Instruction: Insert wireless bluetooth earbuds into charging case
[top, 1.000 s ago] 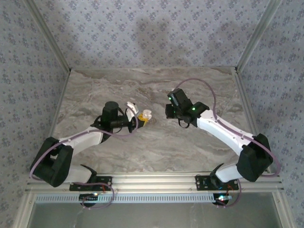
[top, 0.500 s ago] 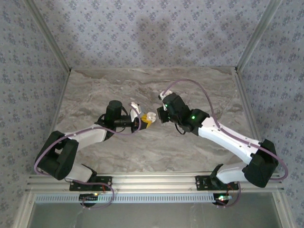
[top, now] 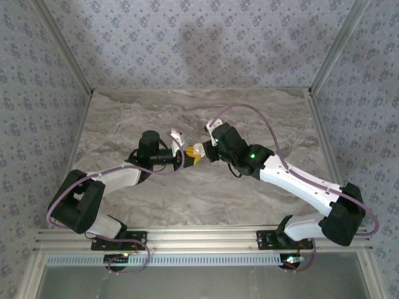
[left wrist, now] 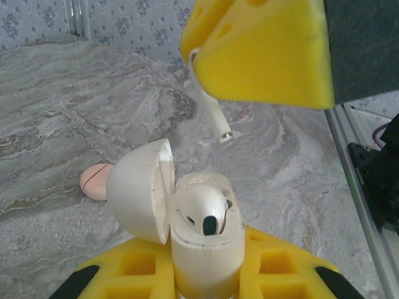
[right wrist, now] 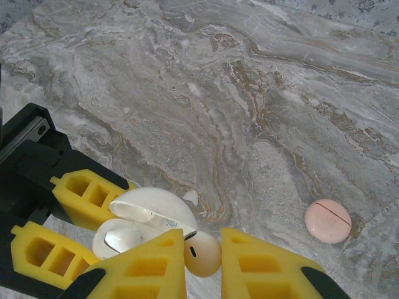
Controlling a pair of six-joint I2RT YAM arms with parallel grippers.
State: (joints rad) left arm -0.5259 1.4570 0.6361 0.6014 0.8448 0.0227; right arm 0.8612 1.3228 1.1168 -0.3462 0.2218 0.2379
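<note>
My left gripper (left wrist: 206, 277) is shut on the white charging case (left wrist: 206, 249), which stands upright with its lid (left wrist: 140, 190) swung open to the left. One white earbud (left wrist: 202, 208) sits in the case. My right gripper (right wrist: 202, 265) is shut on a second earbud (right wrist: 202, 254), held just above and beside the open case (right wrist: 146, 215). In the left wrist view that earbud's stem (left wrist: 213, 117) hangs down from the right gripper's yellow fingers (left wrist: 262, 56), above the case. From above, the two grippers meet at mid-table over the case (top: 196, 151).
A pink round disc (right wrist: 328, 221) lies on the marble table (right wrist: 262, 93) to the right of the right gripper, and it is also seen left of the case as the pink disc (left wrist: 95, 180). A metal frame rail (left wrist: 355, 187) runs along the table's edge.
The right arm has swung left with its earbud until its gripper sits against the left gripper's case. The left gripper shifted slightly right with the case.
</note>
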